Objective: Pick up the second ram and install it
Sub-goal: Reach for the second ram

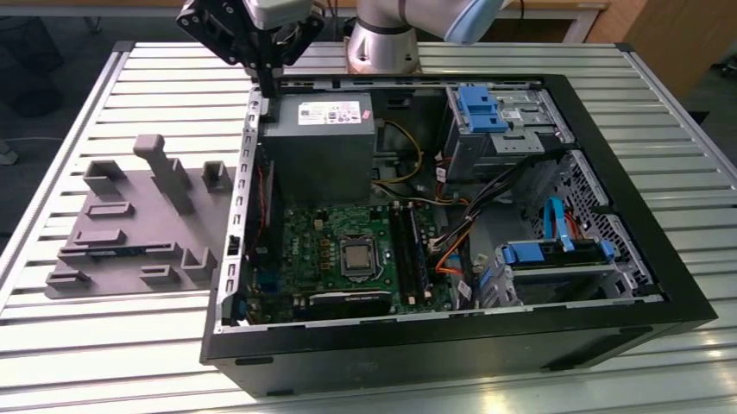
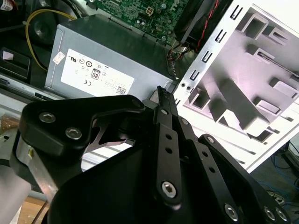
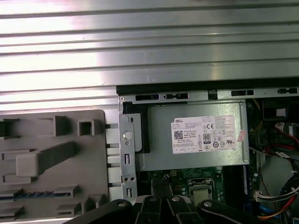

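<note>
**Gripper empty over case corner, second ram in the tray**

Logging the gripper (image 1: 267, 91) high above the back corner of the open PC case (image 1: 461, 341), just over the power supply (image 1: 317, 155) and near the wall that faces the grey holder tray (image 1: 138, 211); reading its fingers (image 2: 166, 130) as pressed together, nothing pinched between them. Placing the second ram (image 1: 121, 251) on its long edge in a slot of that tray, outside the case on the exterior view's left, well apart from the gripper; same second ram (image 3: 35, 194) as a blue-green strip in the first wrist view. Marking the motherboard (image 1: 305, 237) and its black memory slots (image 1: 406, 250) down in the case, beyond the power supply from the gripper; cannot tell whether any slot is filled.

Likely trouble, judged from this layout:
- closing off-centre on so thin a stick and tilting it in the pinch;
- clipping the tray's upright posts (image 1: 165, 168) or the case wall on the way across, with little room between them;
- meeting the slot out of line or with the notch reversed, jamming the stick or flexing the board;
- snagging the loose cables (image 1: 455, 237) just beside the slots;
- pressing unevenly and leaving one end unlatched.
</note>
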You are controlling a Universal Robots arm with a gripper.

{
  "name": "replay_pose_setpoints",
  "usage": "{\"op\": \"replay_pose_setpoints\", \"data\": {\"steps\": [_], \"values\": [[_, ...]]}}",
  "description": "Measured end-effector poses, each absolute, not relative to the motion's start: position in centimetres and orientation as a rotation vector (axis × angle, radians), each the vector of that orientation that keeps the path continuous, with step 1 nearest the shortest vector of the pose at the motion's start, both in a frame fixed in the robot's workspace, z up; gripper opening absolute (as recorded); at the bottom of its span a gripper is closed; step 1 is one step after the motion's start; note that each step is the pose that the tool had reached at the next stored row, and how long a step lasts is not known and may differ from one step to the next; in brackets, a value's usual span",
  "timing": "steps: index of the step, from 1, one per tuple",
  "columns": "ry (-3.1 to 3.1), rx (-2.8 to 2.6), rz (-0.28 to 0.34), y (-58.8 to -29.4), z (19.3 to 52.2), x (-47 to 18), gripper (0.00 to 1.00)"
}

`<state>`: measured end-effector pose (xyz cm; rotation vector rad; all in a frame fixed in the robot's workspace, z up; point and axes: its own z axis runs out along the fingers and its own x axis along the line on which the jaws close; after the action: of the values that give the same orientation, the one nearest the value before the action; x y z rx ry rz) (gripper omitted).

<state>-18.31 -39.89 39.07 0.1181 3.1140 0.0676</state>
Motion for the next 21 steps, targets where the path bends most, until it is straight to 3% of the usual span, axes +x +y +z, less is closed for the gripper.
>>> {"op": "replay_pose_setpoints", "data": {"steps": [21], "values": [[3.114,0.118,0.068,-39.9,39.0,-19.7,0.11]]}}
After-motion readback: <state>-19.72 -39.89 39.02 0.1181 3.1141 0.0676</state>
